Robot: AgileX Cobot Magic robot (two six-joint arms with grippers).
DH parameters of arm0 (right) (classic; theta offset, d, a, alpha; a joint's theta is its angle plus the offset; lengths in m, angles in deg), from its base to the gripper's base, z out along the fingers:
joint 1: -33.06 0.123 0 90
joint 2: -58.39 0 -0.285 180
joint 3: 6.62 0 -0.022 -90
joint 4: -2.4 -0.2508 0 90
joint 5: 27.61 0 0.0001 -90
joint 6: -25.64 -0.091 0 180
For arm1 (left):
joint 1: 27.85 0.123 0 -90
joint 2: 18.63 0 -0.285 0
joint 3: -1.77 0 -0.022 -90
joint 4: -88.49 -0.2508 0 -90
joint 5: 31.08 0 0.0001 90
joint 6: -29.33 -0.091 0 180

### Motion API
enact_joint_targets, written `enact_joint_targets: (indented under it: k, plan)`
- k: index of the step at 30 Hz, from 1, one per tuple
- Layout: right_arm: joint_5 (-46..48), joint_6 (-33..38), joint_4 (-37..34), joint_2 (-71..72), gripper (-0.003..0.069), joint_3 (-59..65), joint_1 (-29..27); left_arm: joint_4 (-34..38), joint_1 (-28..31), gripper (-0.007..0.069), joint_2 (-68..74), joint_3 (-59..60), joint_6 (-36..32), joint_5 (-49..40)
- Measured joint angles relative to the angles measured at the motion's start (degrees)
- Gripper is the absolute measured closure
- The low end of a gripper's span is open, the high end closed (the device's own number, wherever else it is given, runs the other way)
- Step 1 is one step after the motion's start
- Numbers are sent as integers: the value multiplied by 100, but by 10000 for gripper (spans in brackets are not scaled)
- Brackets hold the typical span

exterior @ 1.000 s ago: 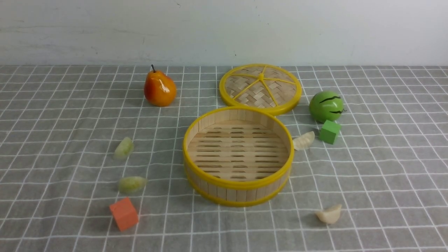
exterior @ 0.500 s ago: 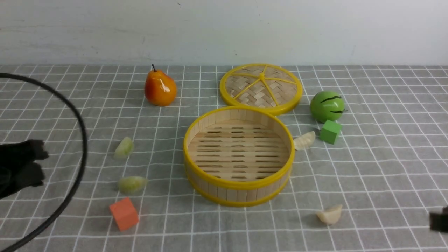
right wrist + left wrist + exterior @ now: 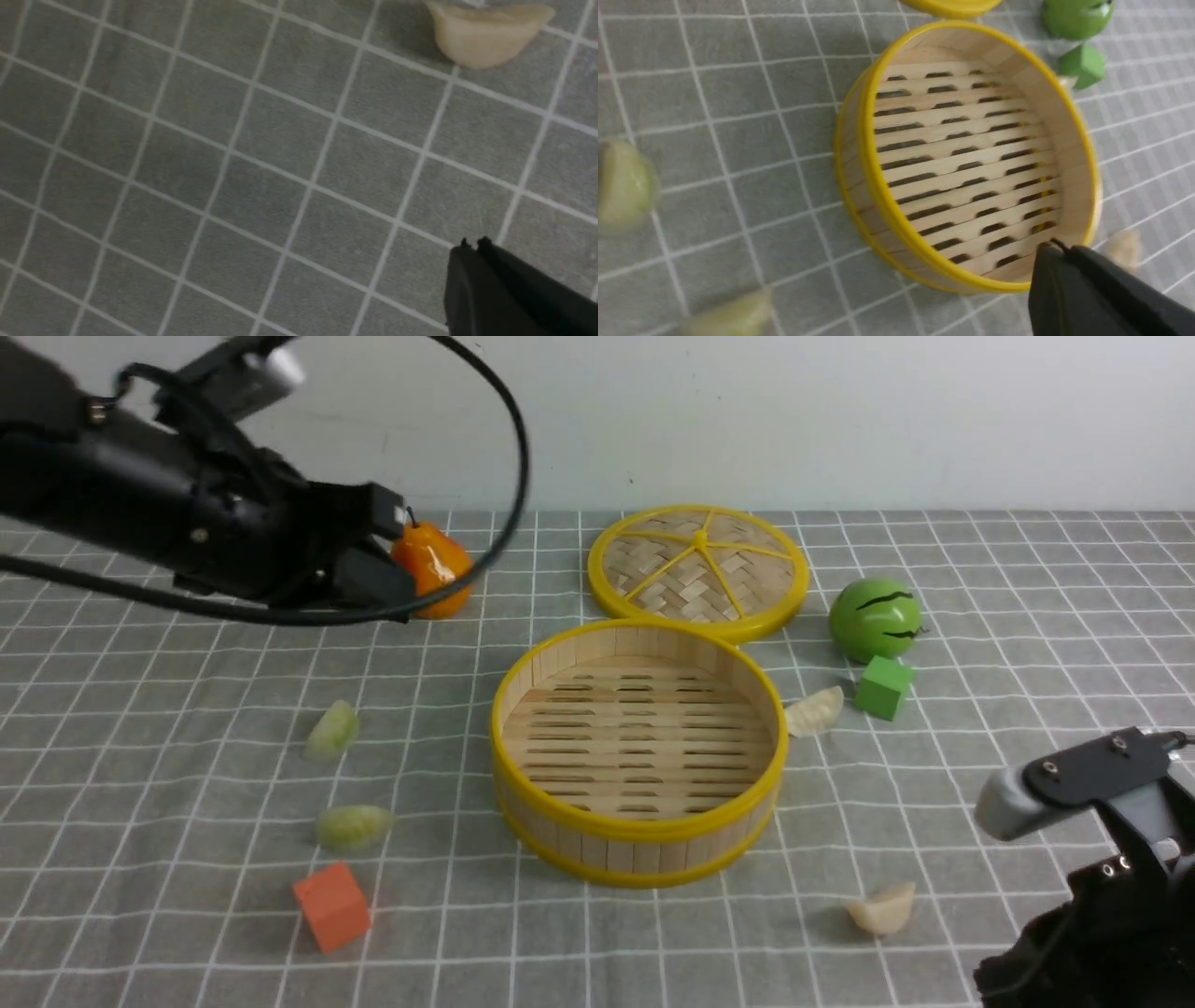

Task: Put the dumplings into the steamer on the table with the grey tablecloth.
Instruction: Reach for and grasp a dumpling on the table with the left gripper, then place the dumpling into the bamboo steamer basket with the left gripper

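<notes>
A grey tablecloth with a grid of thin white lines [image 3: 140, 709] is covering the whole surface [image 3: 1027, 616], which is running back to a plain, pale wall [image 3: 794, 420]. The round bamboo steamer with yellow rims [image 3: 635, 828] is sitting near the middle with nothing lying on its slatted floor. Taking the steamer as the centre of the dial, the flat woven lid with yellow spokes [image 3: 695, 569] is lying at twelve o'clock, an orange pear [image 3: 434, 569] is standing at ten, and a green striped ball [image 3: 874, 619] is resting at two with a small green cube [image 3: 881, 687] just beside it. All four dumplings are lying on the cloth outside the basket: one cream-white dumpling [image 3: 812, 711] just beside the wall at three o'clock, the other cream-white dumpling [image 3: 879, 907] at four, one pale green dumpling [image 3: 330, 730] at nine and the second pale green dumpling [image 3: 353, 827] at eight, with an orange cube [image 3: 331, 905] near it at eight. The left gripper [image 3: 1054, 248] is hanging closed and holding nothing, its black arm [image 3: 140, 495] reaching across at ten o'clock in front of the pear. The right gripper [image 3: 473, 245] is also closed and holding nothing, hovering over bare cloth near the four o'clock dumpling.
</notes>
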Motion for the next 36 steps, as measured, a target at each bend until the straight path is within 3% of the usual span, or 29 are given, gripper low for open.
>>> enact_joint_targets:
  k: [3, 5, 6, 7, 11, 15, 20, 26, 31, 36]
  plan:
    - [4, 440, -370, 0, 656, 0, 0, -1031, -58, 581, 743, -588, 463, -197]
    - [4, 630, -524, 0, 654, 0, 0, -1451, -58, 519, 1052, -813, 849, -223]
    - [4, 752, -574, 0, 652, 0, 0, -1833, -58, 451, 1335, -939, 1131, -215]
    - [4, 752, -580, 0, 652, 0, 0, -1884, -58, 451, 1374, -957, 1175, -206]
    - [-10, 929, -642, 0, 648, 0, 0, -2635, -58, 224, 2086, -1162, 1743, 298]
    - [-59, 929, -702, 0, 644, 0, 0, -2856, -58, 139, 2515, -1182, 1773, 676]
    - [-168, 929, -772, 0, 638, 0, 0, -3338, -58, 181, 3011, -1182, 1886, 928]
    - [-198, 940, -780, 0, 631, 0, 0, -3477, -58, 397, 3152, -1224, 2433, 873]
    - [-209, 958, -784, 0, 627, 0, 0, -3168, -99, 390, 2961, -1325, 2648, 468]
    - [-209, 969, -798, 0, 625, 0, 0, -1908, -431, 390, 2425, -1656, 2619, 518]
